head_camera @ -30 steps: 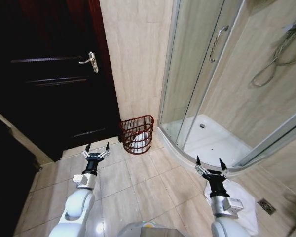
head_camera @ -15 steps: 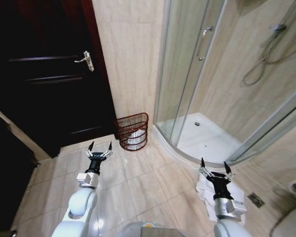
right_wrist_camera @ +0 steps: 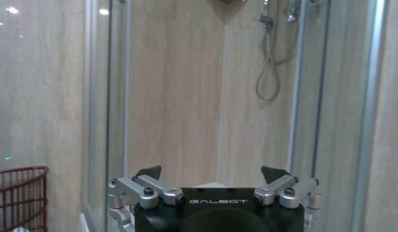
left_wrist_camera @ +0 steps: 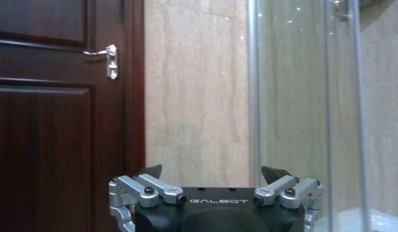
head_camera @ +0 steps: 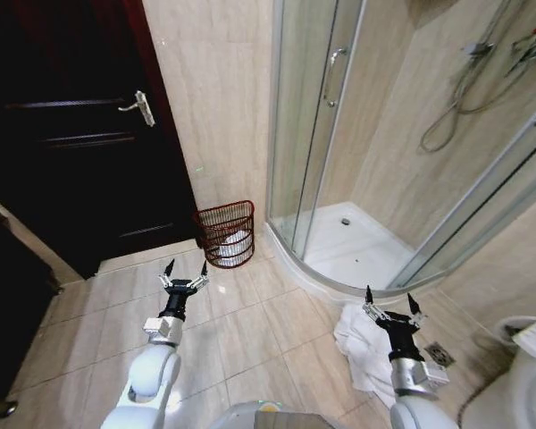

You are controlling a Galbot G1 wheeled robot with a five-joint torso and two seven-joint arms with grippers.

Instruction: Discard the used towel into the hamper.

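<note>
A white towel (head_camera: 362, 344) lies crumpled on the tiled floor just outside the shower, partly hidden under my right arm. The hamper (head_camera: 226, 234), a dark red wire basket with something white inside, stands against the wall between door and shower; its rim also shows in the right wrist view as the hamper (right_wrist_camera: 18, 200). My right gripper (head_camera: 389, 304) hangs open above the towel, empty, and shows as the right gripper (right_wrist_camera: 212, 172). My left gripper (head_camera: 186, 273) is open and empty over the floor in front of the hamper, seen too as the left gripper (left_wrist_camera: 212, 172).
A dark wooden door (head_camera: 71, 134) with a metal handle fills the left. The glass shower enclosure (head_camera: 313, 134) with its white tray (head_camera: 357, 250) stands to the right of the hamper. A floor drain (head_camera: 439, 355) and a toilet edge (head_camera: 527, 357) are at the far right.
The whole head view has shifted left, so the camera has turned right. More of the towel and the toilet edge have come into view. Both grippers stay open.
</note>
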